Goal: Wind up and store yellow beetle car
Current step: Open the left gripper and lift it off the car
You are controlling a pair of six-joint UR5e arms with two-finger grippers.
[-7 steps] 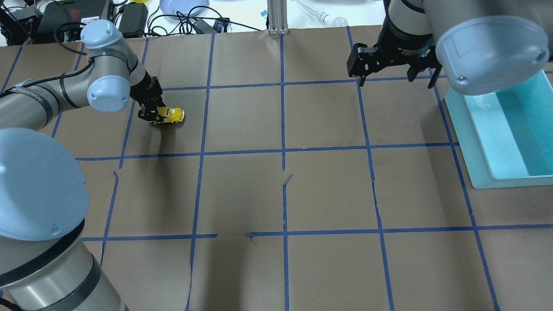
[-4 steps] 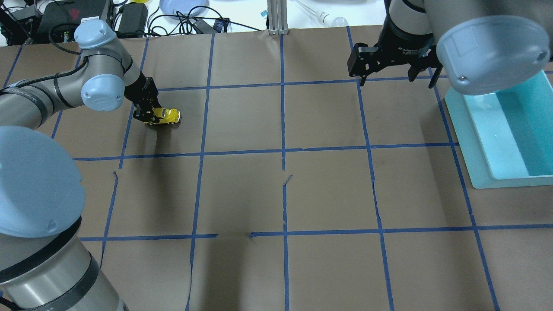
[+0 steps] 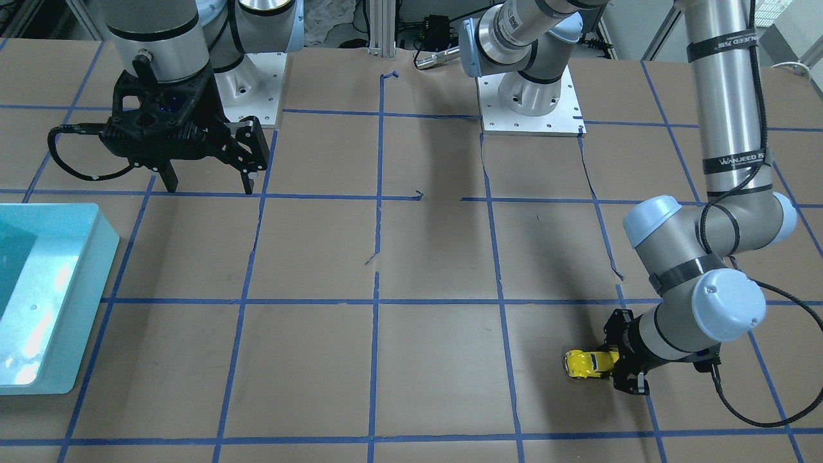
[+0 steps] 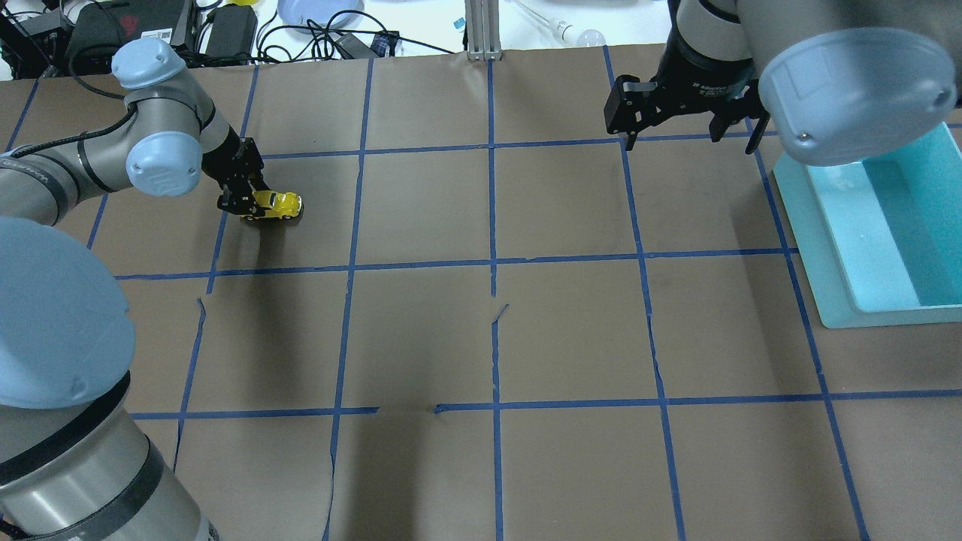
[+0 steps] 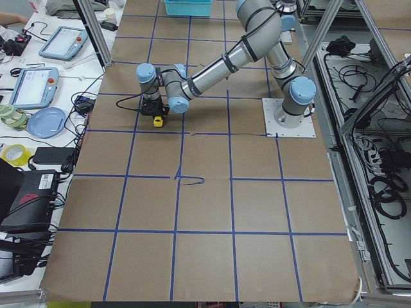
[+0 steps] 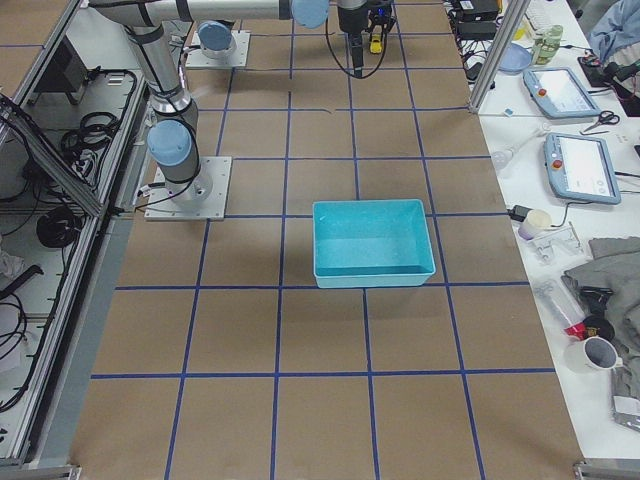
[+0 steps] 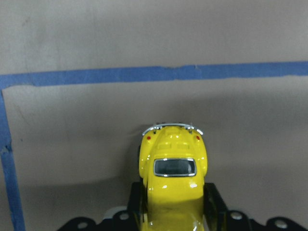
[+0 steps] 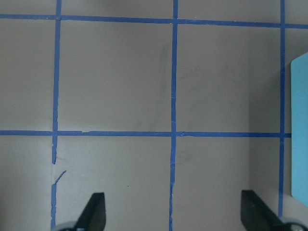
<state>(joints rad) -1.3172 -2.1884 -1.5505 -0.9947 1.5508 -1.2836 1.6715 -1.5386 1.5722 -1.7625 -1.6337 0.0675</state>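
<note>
The yellow beetle car [image 4: 279,204] sits low on the brown paper at the far left of the table. My left gripper [image 4: 249,201] is shut on one end of it. In the left wrist view the car [image 7: 173,175] sticks out from between the fingers, its small window and red lights pointing away. It also shows in the front view [image 3: 584,364], with the left gripper [image 3: 612,366] to the right of it. My right gripper [image 4: 688,141] is open and empty, hanging above the far right of the table [image 3: 210,188]; its fingers frame bare paper in the right wrist view [image 8: 174,211].
A teal bin [image 4: 825,225] stands at the right edge of the table, beside the right gripper; it also shows in the front view [image 3: 103,257]. Blue tape lines grid the brown paper. Cables, tablets and a plate lie on the white bench beyond the far edge.
My left gripper has moved to the left in the overhead view, taking the yellow car with it over the paper. The right arm has not moved.
</note>
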